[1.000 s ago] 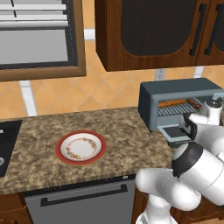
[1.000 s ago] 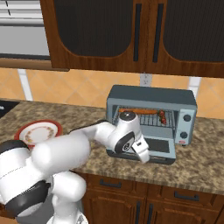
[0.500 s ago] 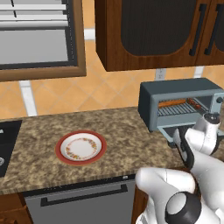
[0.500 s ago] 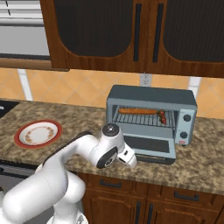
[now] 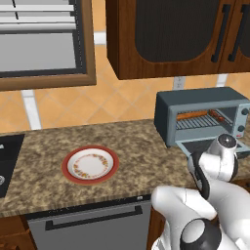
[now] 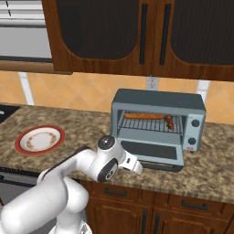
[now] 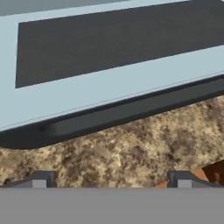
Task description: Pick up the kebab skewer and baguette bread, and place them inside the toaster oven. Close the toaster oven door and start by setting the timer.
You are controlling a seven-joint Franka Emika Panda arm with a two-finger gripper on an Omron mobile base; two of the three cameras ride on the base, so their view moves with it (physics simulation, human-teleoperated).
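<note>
Right base view: baguette bread (image 6: 144, 116) and kebab skewer (image 6: 170, 121) racked, hand view: door handle (image 7: 131, 114), jaws spread

So the toaster oven (image 6: 157, 119) sits on the counter (image 6: 215, 169) to my right, back against the wall, under the upper cabinets (image 6: 137, 34). Its door (image 6: 153, 153) is folded down flat in front of it, handle (image 7: 131, 111) at the front edge. The baguette bread (image 6: 143, 116) lies on the rack inside, with the kebab skewer (image 6: 170, 121) just to its right. A plate (image 5: 90, 164) sits well off to the left on the same counter. My gripper (image 7: 109, 179) hovers low over the counter, right in front of the door handle.
</note>
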